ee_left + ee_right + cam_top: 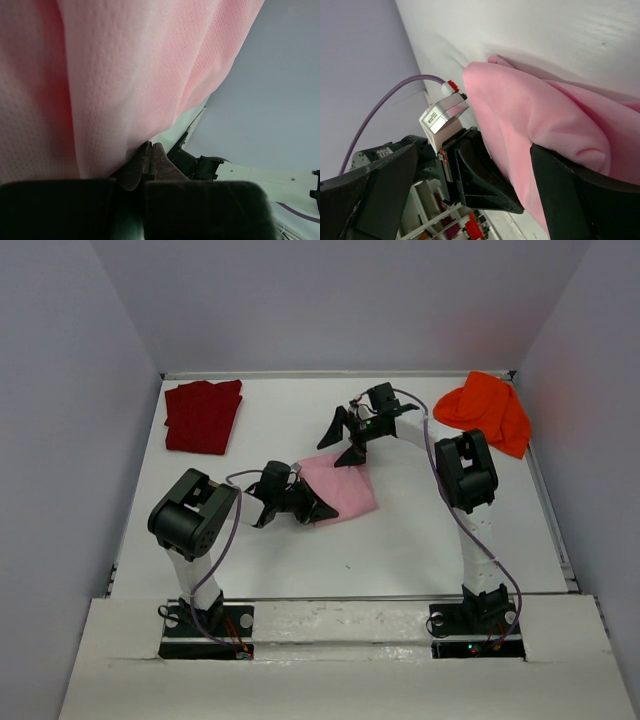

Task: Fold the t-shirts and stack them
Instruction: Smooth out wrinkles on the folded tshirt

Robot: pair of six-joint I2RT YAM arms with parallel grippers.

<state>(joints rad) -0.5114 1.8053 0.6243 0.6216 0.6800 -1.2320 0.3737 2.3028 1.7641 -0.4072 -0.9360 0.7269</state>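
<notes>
A robotics lab test cell: a white table (420,540) under the left gripper (316,508) and right gripper (343,440), plain grey walls (340,300) beyond and beside them, arm bases (205,625) bolted behind.

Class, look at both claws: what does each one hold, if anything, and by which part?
The left claw pinches the pink t-shirt by a bunched fold at its edge. The right claw stands open, holding nothing.
</notes>
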